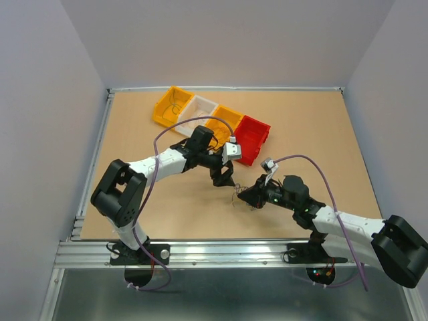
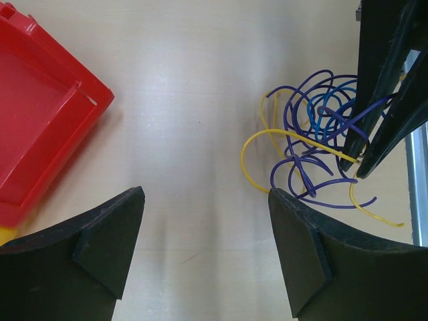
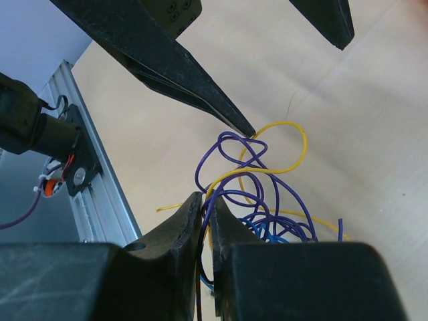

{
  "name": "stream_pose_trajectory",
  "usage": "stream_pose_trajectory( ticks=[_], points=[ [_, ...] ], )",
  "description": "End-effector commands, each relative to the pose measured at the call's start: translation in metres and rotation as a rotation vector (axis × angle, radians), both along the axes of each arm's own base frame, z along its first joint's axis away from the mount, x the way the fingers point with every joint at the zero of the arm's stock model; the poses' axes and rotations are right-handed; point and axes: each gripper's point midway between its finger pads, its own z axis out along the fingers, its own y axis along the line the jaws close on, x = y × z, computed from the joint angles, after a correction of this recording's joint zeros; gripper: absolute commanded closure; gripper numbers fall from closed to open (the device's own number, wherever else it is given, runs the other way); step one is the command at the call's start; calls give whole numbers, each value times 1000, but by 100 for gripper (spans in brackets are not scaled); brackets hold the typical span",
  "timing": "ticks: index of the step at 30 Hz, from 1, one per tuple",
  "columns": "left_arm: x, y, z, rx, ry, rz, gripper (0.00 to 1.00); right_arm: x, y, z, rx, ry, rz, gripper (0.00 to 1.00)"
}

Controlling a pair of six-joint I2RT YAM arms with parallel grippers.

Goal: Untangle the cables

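The cables (image 2: 321, 134) are a small tangle of purple, blue and yellow wires held up above the tan table; in the top view they (image 1: 239, 198) sit between the two grippers. My right gripper (image 3: 207, 208) is shut on purple and yellow strands at the near edge of the bunch (image 3: 261, 187). Its dark fingers (image 2: 381, 100) show in the left wrist view, pinched on the wires. My left gripper (image 2: 204, 221) is open and empty, just left of the bunch, with its right finger (image 2: 314, 261) beside a yellow loop. Its fingers (image 3: 167, 67) hang over the wires in the right wrist view.
A row of bins stands at the back: yellow (image 1: 172, 105), white (image 1: 200, 110), orange (image 1: 224, 122) and red (image 1: 253, 137). The red bin (image 2: 40, 114) lies just behind my left gripper. The table's aluminium rail (image 3: 100, 194) runs in front of the cables.
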Motion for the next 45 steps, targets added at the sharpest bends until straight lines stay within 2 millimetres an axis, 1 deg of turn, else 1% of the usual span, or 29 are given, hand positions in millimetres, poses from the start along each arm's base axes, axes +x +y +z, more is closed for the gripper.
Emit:
stream_pose_trajectory(
  ticks=[1,3,4,12,13,14,16,20,21,23,24,25,26,27,28,29,30,32,33,36,37,38,39,40,41,42,44,45],
  points=[
    [-1,-10,22,-56,5,-49,15,4,12,33,68,-92,38,85],
    [-5,-12,24,-66,17,-77,16,4,12,33,69,-92,41,85],
    [-9,-10,19,-52,44,-88,16,4,12,33,68,-94,40,85],
    [-14,-15,23,-76,82,-119,16,2,13,30,65,-92,49,85],
    [-14,-15,20,-72,97,-120,16,3,12,29,63,-91,48,85],
    [-15,-16,22,-76,100,-127,17,2,13,29,63,-89,53,85],
    [-19,-16,16,-66,125,-142,20,3,13,30,64,-93,51,85],
    [-26,-17,16,-68,165,-185,26,3,13,32,66,-98,50,85],
    [-27,-18,17,-69,164,-196,32,3,13,31,67,-97,50,85],
    [-32,-18,15,-56,181,-213,42,2,13,33,69,-102,50,85],
    [-32,-18,15,-56,179,-216,57,2,12,32,69,-99,48,85],
    [-33,-19,15,-55,179,-219,68,2,12,32,70,-100,50,85],
    [-30,-19,15,-50,172,-211,80,2,12,33,72,-101,46,85],
    [-29,-19,15,-47,168,-202,100,2,11,33,72,-103,47,85],
    [-24,-20,18,-52,149,-187,100,2,11,33,73,-101,43,85],
    [-20,-17,17,-40,155,-151,100,1,10,32,73,-102,39,85],
    [-11,-18,26,-64,115,-123,100,2,9,33,75,-104,31,85],
    [3,-13,32,-68,76,-55,100,3,6,31,73,-101,15,85],
    [14,-7,44,-96,54,3,100,5,4,29,70,-97,-5,85],
    [30,6,58,-118,17,93,100,9,1,24,62,-82,-40,86],
    [41,13,76,-154,-13,143,100,11,0,22,56,-77,-52,85],
    [45,17,82,-168,-26,173,100,10,-1,19,49,-70,-54,86],
    [50,24,82,-167,-36,216,100,12,-1,18,46,-71,-61,86],
    [59,31,98,-203,-68,268,100,11,-2,14,39,-60,-63,86],
    [65,36,103,-211,-86,304,100,12,-2,13,36,-58,-68,86],
    [72,43,112,-228,-130,360,100,13,-2,12,34,-53,-71,86],
    [82,55,122,-256,-123,450,100,12,-2,9,28,-44,-67,87],
    [90,63,122,-255,-131,510,100,11,-1,8,26,-40,-62,88]
  ],
)
